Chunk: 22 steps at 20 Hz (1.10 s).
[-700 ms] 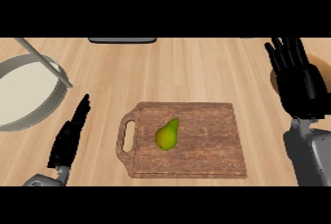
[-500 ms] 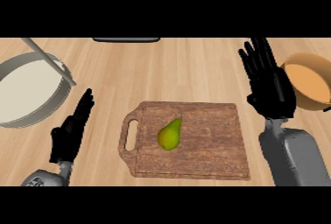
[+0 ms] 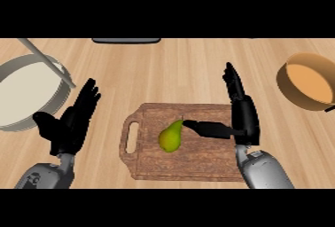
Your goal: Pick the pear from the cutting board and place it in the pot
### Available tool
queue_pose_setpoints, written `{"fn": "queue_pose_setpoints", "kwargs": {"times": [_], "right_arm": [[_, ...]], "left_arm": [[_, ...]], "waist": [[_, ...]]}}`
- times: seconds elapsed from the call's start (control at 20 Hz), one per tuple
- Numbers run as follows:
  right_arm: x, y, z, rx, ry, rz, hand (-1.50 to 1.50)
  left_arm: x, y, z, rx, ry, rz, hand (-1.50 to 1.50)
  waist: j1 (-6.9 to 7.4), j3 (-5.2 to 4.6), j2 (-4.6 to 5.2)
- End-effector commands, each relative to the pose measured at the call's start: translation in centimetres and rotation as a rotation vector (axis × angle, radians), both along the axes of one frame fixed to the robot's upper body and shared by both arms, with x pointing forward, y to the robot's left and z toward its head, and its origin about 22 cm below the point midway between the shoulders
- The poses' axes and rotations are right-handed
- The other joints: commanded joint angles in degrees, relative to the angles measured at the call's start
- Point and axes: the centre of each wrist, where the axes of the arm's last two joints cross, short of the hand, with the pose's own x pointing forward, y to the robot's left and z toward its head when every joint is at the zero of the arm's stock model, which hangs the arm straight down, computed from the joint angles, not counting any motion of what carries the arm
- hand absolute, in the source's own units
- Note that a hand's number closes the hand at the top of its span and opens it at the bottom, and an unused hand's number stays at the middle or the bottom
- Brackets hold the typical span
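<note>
Head view of the wooden bench (image 3: 177, 71). The pear (image 3: 171, 136) lies on the cutting board (image 3: 196, 164), left of the board's centre and beside its handle slot, narrow end pointing away from the robot. The right hand (image 3: 243, 116) stands over the board's right edge, its fingers (image 3: 233, 84) straight and pressed together. Its thumb reaches left to the pear's narrow end; contact cannot be confirmed. The left hand (image 3: 68, 126) hovers above the bench left of the board, fingers straight and slightly spread, holding nothing. A grey-rimmed vessel (image 3: 14, 71) with a long handle sits at far left and an orange vessel (image 3: 307, 86) at far right. Which of them is the pot cannot be told
</note>
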Motion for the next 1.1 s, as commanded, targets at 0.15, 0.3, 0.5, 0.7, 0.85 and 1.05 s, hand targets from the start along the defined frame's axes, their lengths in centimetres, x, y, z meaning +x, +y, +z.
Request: {"fn": "queue_pose_setpoints", "kwargs": {"times": [0.15, 0.3, 0.5, 0.7, 0.85, 1.05], "right_arm": [[-5.4, -0.7, 1.2, -0.262, 0.037, -0.026, -1.50], [-5.7, -3.2, 4.9, -0.419, 0.137, 0.018, -1.50], [-6.0, -3.8, 9.1, -0.529, 0.232, 0.092, -1.50], [-5.8, -3.0, 12.0, -0.589, 0.361, 0.162, -1.50], [-4.3, -3.6, 13.6, -0.603, 0.470, 0.182, -1.50], [-3.7, -1.8, 15.2, -0.616, 0.567, 0.201, -1.50]], "left_arm": [[-0.4, -0.4, 1.8, -0.036, 0.028, 0.009, 0.00], [-0.5, 1.1, 1.9, -0.032, 0.032, 0.011, 0.00], [-0.2, 1.2, 1.9, -0.027, 0.022, 0.001, 0.00], [-0.6, 0.5, 1.6, -0.036, 0.014, -0.010, 0.00], [-0.6, 0.0, 3.3, -0.039, 0.025, -0.015, 0.00], [-0.4, 0.7, 2.6, -0.041, 0.017, -0.014, 0.00]], "waist": [[-0.91, 0.15, -0.22], [-1.21, 0.02, -0.42], [-0.59, 0.10, -0.01], [0.13, 0.14, 0.15], [0.49, 0.20, 0.21], [0.24, 0.19, 0.25]]}}
